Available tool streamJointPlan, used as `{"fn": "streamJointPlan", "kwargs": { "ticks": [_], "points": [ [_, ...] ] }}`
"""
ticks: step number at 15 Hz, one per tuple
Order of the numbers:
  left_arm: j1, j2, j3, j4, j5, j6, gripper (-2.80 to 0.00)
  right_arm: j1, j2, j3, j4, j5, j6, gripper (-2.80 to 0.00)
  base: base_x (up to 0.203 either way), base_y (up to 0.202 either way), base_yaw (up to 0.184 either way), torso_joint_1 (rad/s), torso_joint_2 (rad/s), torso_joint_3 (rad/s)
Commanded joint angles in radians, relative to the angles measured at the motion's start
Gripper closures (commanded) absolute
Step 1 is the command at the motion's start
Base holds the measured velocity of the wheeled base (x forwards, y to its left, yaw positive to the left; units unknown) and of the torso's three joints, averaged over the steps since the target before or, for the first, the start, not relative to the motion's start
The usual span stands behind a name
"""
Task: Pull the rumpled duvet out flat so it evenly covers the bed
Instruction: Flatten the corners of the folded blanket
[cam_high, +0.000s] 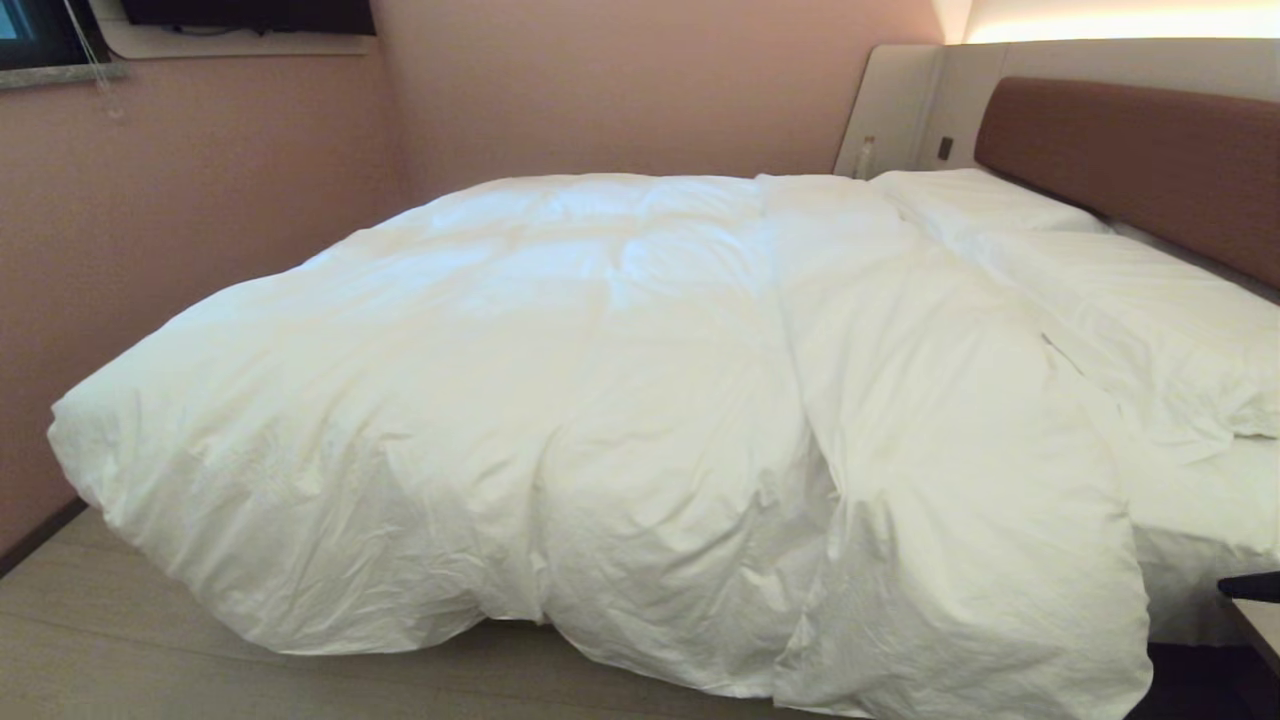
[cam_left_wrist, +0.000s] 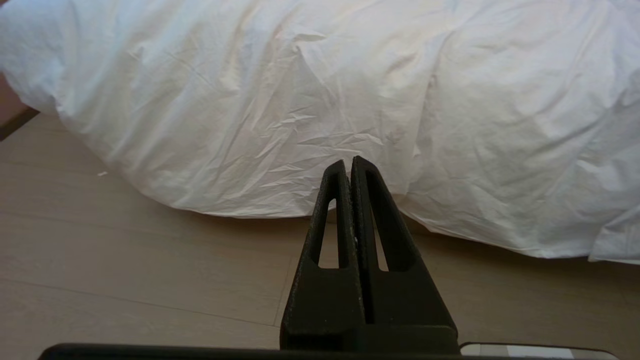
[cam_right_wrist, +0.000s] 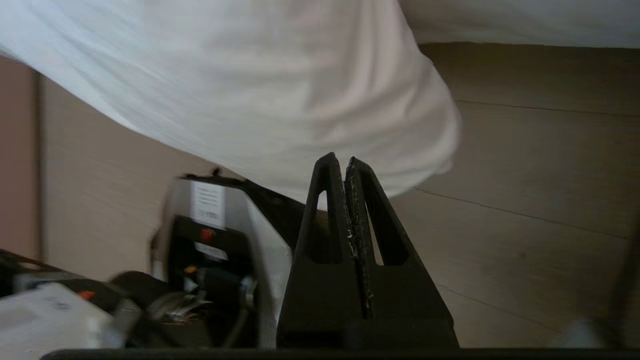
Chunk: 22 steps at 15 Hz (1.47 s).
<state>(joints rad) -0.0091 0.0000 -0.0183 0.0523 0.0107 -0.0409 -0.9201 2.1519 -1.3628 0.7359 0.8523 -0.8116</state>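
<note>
While the puffy, creased white cotton duvet (cam_high: 600, 400) lies heaped across the wide low bed (cam_high: 1130, 150), its near edge spills over the bed's side toward the pale wood floor (cam_left_wrist: 125, 260). Left gripper (cam_left_wrist: 348, 162) hangs before that edge, fingers pressed together, empty. Right gripper (cam_right_wrist: 340, 160), likewise closed and empty, sits beside a hanging duvet corner.

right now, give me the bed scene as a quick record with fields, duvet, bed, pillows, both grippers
duvet: duvet is white and rumpled, spread over most of the mattress, with its near edge hanging to the floor
bed: bed has a brown headboard at the right, by the pink wall
pillows: pillows are white and lie by the headboard
left gripper: left gripper is shut and empty, low over the floor, pointing at the duvet's hanging edge
right gripper: right gripper is shut and empty, near a drooping duvet corner
</note>
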Motion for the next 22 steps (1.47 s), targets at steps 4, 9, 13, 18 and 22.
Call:
{"fn": "streamJointPlan", "kwargs": {
  "ticks": [4, 9, 13, 18, 22],
  "points": [
    [0.000, 0.000, 0.000, 0.000, 0.000, -0.001, 0.00, -0.022, 0.057, 0.035, -0.158, -0.064, -0.141, 0.00, 0.000, 0.000, 0.000, 0.000, 0.00, 0.000],
    [0.000, 0.000, 0.000, 0.000, 0.000, -0.001, 0.00, -0.028, 0.164, 0.014, -0.196, -0.061, -0.414, 0.00, 0.000, 0.000, 0.000, 0.000, 0.00, 0.000],
    [0.000, 0.000, 0.000, 0.000, 0.000, -0.001, 0.00, -0.032, 0.217, -0.024, -0.100, -0.035, -0.639, 0.00, 0.000, 0.000, 0.000, 0.000, 0.00, 0.000],
    [0.000, 0.000, 0.000, 0.000, 0.000, -0.001, 0.00, -0.016, 0.268, -0.094, -0.032, -0.035, -0.702, 0.00, 0.000, 0.000, 0.000, 0.000, 0.00, 0.000],
    [0.000, 0.000, 0.000, 0.000, 0.000, -0.001, 0.00, 0.018, 0.278, -0.094, -0.029, -0.035, -0.719, 0.00, 0.000, 0.000, 0.000, 0.000, 0.00, 0.000]
  ]
}}
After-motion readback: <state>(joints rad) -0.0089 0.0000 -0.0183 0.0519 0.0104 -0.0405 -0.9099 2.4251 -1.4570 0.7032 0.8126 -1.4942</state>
